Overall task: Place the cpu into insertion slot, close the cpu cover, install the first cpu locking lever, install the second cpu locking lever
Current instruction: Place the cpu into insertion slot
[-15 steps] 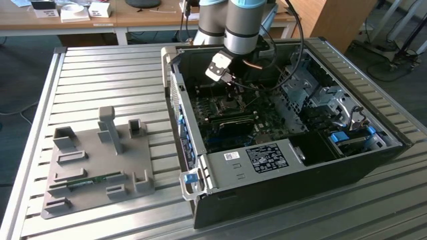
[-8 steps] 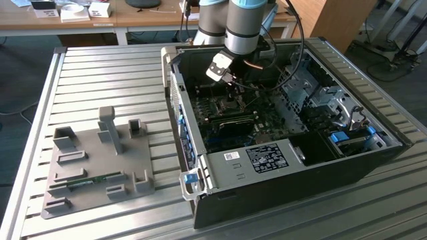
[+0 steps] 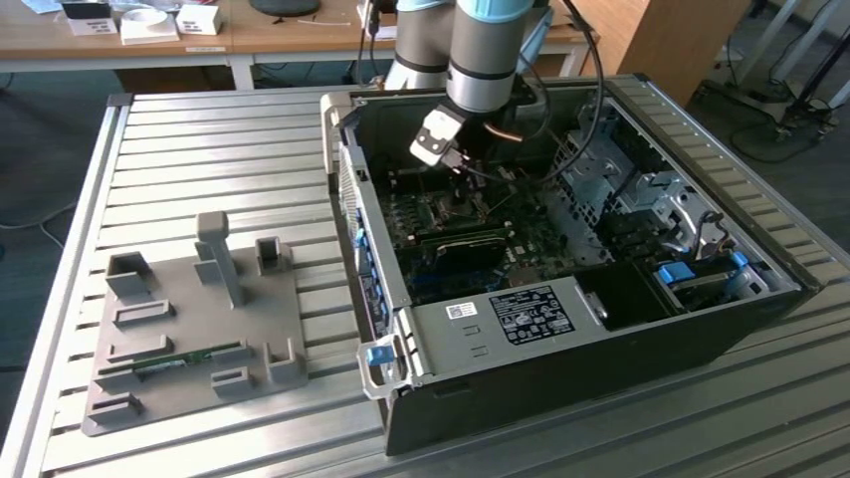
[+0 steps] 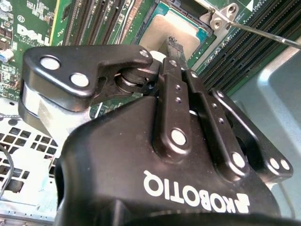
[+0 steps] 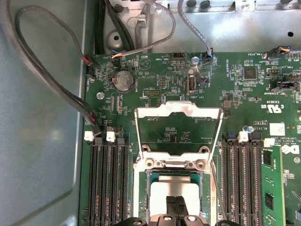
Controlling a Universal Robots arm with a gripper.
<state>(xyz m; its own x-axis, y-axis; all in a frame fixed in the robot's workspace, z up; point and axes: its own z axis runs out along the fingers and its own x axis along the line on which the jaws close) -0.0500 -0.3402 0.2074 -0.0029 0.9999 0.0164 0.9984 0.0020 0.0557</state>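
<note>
In the first wrist view the cpu cover (image 5: 178,108) stands tilted up and open, with the green board showing through its window. Below it the silvery cpu (image 5: 174,186) lies flat inside the insertion slot (image 5: 139,195). My gripper (image 5: 176,201) is shut, its two black fingertips pressed together right over the cpu's middle with nothing between them. The second wrist view shows the fingertips (image 4: 172,46) reaching down to the cpu (image 4: 164,26), and a thin locking lever rod (image 4: 268,36) sticking out beside the socket. In the exterior view the gripper (image 3: 463,181) is inside the open computer case.
Long black memory slots (image 5: 109,183) flank the socket on both sides. Grey cables (image 5: 51,80) loop along the case wall. The open tower case (image 3: 571,299) lies on a slatted metal table (image 3: 213,149), with a grey parts fixture (image 3: 199,319) at the exterior view's left.
</note>
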